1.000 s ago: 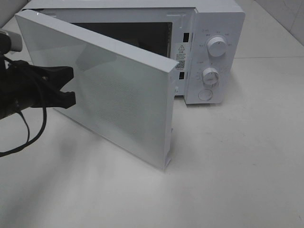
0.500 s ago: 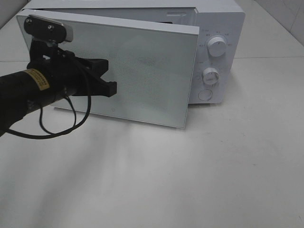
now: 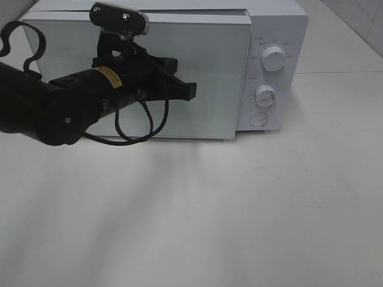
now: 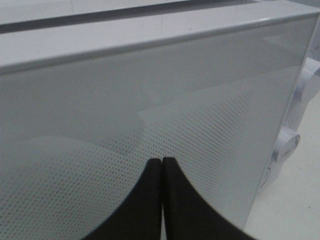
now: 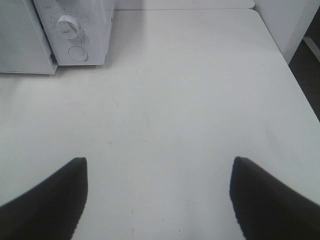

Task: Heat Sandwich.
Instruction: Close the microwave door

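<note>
White glass now fills the front of the microwave. In the high view its door, swung wide a second ago and half closed shortly after, looks nearly shut but still stands out a little from the control panel. The left hand has followed it in, tips against the door. The sandwich shows nowhere. I judge that it sits inside, but the dotted glass hides it.

The left wrist view shows that hand clenched, both fingers tight together on the door and holding nothing.

The right wrist view shows the right hand spread wide and empty above the tabletop, well apart from the microwave.

With the door almost closed, loading looks done. Pushing the door shut and turning a knob to start the heating is probably what remains.
</note>
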